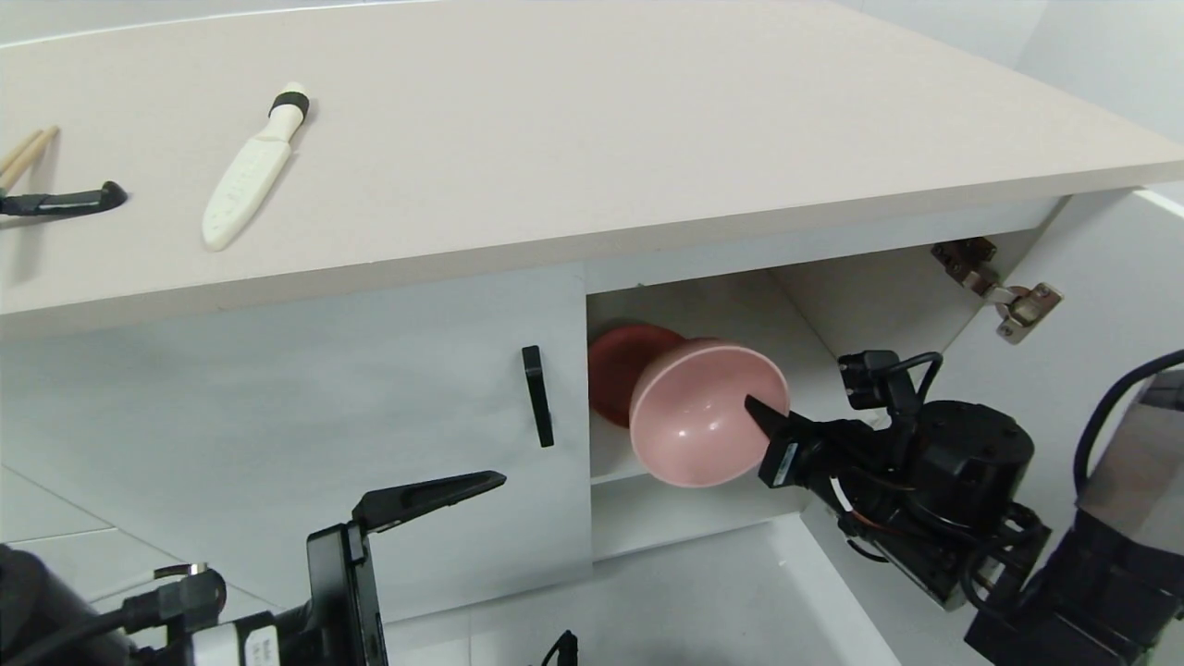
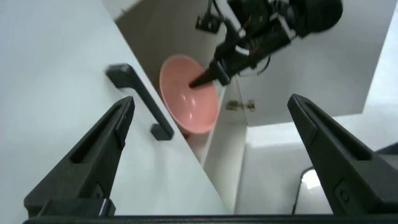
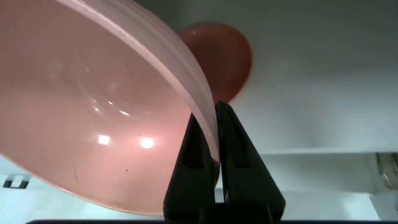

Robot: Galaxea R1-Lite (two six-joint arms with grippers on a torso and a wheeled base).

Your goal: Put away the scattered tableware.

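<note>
A pink bowl (image 1: 698,416) hangs tilted on its side at the mouth of the open cabinet, just in front of the shelf (image 1: 609,464). My right gripper (image 1: 763,412) is shut on its rim, the thin rim pinched between the fingers (image 3: 233,149). Behind it, a red bowl (image 1: 618,365) rests inside on the shelf. On the countertop lie a white knife (image 1: 250,171), wooden chopsticks (image 1: 28,148) and a black-handled utensil (image 1: 69,201). My left gripper (image 2: 211,101) stands open and holds nothing, low in front of the closed cabinet door, facing the pink bowl (image 2: 186,93).
The closed left door carries a black handle (image 1: 537,396). The right door (image 1: 1119,305) stands swung open, its hinge (image 1: 1022,310) showing under the counter edge. White floor lies below the cabinet opening.
</note>
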